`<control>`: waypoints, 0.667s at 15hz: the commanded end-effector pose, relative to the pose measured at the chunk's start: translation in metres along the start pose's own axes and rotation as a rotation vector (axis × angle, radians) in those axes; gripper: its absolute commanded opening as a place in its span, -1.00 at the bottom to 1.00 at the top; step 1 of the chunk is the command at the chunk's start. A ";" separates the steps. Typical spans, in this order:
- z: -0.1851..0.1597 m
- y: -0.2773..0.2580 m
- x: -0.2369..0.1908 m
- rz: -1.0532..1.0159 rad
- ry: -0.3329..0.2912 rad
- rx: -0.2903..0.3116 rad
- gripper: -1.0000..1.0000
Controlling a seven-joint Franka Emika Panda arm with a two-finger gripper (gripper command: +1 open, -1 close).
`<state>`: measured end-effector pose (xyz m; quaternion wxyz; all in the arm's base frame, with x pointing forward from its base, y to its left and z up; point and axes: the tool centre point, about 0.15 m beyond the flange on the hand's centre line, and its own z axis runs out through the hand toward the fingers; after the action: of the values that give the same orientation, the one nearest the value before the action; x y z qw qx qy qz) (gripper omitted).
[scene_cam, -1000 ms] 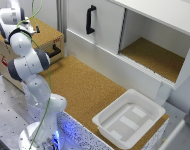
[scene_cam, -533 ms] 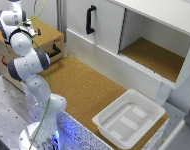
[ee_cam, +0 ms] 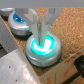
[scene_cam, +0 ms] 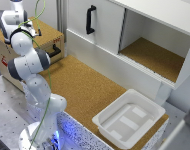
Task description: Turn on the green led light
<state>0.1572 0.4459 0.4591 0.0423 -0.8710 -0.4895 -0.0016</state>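
Observation:
In the wrist view the green led light (ee_cam: pixel 44 49) is a round dome in a silver ring, and it glows teal-green. My gripper (ee_cam: pixel 40 39) points straight down at the dome. Its two pale fingers (ee_cam: pixel 33 24) come together at the tips, which rest on or just above the lit surface with nothing held between them. In the exterior view the arm (scene_cam: pixel 26 60) reaches up over the brown box (scene_cam: pixel 5 50) at the exterior view's left. From there both the light and the gripper are hidden behind the arm.
A second dome light (ee_cam: pixel 19 22), blue and unlit, sits close beside the green one. A white tray (scene_cam: pixel 107 122) stands on the cork table (scene_cam: pixel 85 90). Behind it is a white cabinet with a black handle (scene_cam: pixel 90 20) and an open compartment (scene_cam: pixel 155 57).

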 end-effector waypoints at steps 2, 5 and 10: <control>-0.110 -0.020 -0.005 -0.056 0.077 -0.154 1.00; -0.093 -0.011 0.000 -0.048 0.056 -0.131 1.00; -0.085 0.003 0.001 -0.001 0.101 -0.083 1.00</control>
<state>0.1466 0.4363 0.5447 0.0259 -0.8616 -0.5013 -0.0748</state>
